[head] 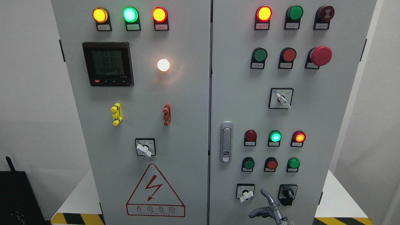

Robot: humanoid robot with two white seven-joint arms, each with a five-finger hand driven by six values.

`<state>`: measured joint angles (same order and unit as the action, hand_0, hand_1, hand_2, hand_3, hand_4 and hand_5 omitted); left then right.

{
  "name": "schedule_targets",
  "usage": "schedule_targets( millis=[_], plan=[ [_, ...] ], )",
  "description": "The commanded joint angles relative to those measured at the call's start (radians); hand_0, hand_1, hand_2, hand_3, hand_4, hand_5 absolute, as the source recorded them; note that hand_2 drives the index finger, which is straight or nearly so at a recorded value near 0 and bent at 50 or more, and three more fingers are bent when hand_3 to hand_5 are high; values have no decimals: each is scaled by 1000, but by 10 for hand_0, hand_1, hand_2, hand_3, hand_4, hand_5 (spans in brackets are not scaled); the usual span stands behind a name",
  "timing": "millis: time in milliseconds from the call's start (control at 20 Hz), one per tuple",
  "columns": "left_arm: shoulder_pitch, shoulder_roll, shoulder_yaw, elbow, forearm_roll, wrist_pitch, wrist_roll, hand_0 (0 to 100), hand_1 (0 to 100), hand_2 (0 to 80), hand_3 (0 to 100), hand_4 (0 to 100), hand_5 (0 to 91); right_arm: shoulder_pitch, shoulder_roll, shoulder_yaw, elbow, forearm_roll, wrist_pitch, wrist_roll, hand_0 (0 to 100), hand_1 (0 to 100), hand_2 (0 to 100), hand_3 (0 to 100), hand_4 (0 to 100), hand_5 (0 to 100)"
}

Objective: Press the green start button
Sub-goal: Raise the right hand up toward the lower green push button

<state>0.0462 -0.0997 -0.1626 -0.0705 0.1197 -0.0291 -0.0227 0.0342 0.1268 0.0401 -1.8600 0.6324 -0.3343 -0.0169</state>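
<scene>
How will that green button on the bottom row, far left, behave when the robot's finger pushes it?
The green button looks like a flat round cap in a black collar, so it probably sinks straight in rather than tilting. Bolted into the cabinet door, it likely won't shift sideways. The cap looks smooth, so the raised finger of the right hand could slide off unless it lands centred.

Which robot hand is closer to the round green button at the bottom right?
The right hand, just below and left of the round green button, one finger raised. The left hand isn't in view.

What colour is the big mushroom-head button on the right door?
Red; the mushroom-head button shows clearly in the head view.
</scene>
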Motion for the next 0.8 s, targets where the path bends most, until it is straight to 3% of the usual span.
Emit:
schedule_targets(
  millis=[0,300,750],
  plan=[
    [0,0,0,0,0,0,0,120,556,0,0,0,0,-46,2,-94,33,190,-22,-9,54,199,0,637,606,594],
    [0,0,0,0,0,0,0,120,556,0,0,0,0,-106,4,-106,67,309,-29,-23,67,192,0,654,615,607],
    [0,0,0,0,0,0,0,120,556,0,0,0,0,-169,5,-105,139,357,-28,-25,91,176,0,670,626,611]
  ],
)
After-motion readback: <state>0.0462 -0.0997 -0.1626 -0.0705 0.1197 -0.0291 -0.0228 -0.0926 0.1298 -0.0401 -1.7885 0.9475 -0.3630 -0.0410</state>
